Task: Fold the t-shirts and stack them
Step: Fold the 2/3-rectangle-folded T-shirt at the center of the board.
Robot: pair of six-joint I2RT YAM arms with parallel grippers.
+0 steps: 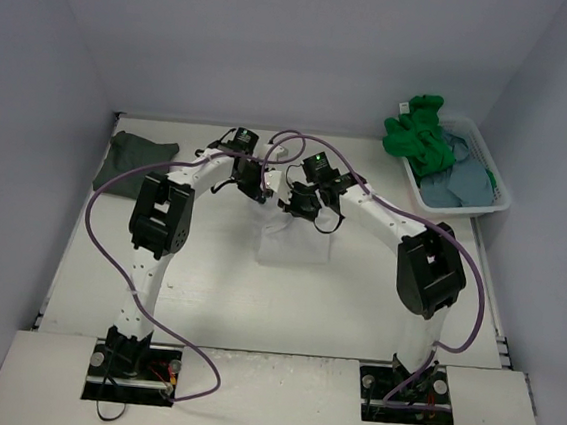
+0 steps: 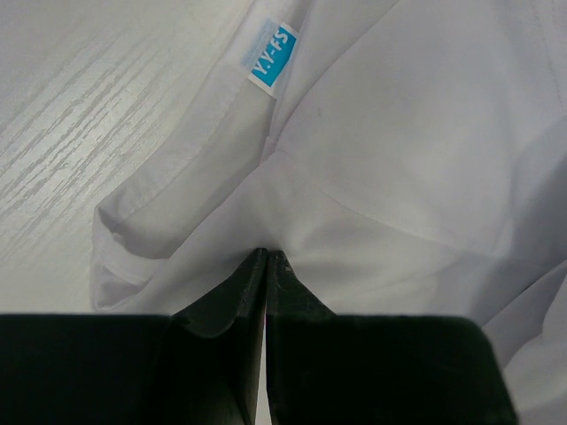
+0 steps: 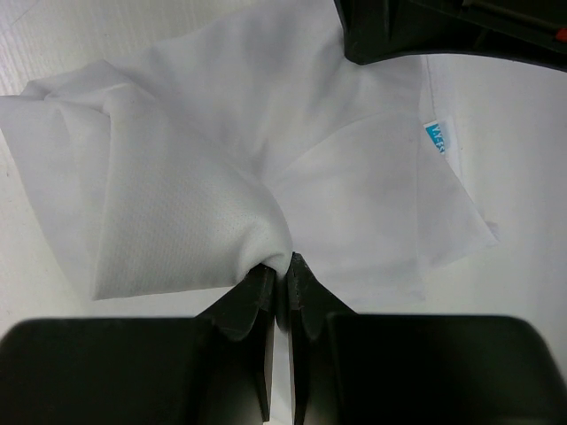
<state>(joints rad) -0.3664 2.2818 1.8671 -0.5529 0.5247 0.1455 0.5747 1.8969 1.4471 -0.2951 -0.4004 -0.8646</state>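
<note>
Left gripper (image 2: pixel 266 258) and right gripper (image 3: pixel 285 266) each clamped a pinch of white t-shirt (image 3: pixel 177 195), likely to drag a fold over.

we are losing part of the white t-shirt (image 1: pixel 295 246) under left gripper (image 1: pixel 255 192) and right gripper (image 1: pixel 300 210), its blue label (image 3: pixel 436 138) showing large enough to read, green t-shirt (image 1: pixel 418 135) covering part of the blue-grey t-shirt (image 1: pixel 459 184)

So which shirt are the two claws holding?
The white t-shirt mid-table: the left gripper and right gripper both pinch it. The dark grey t-shirt lies far left; the green t-shirt and blue-grey t-shirt sit in the basket.
</note>
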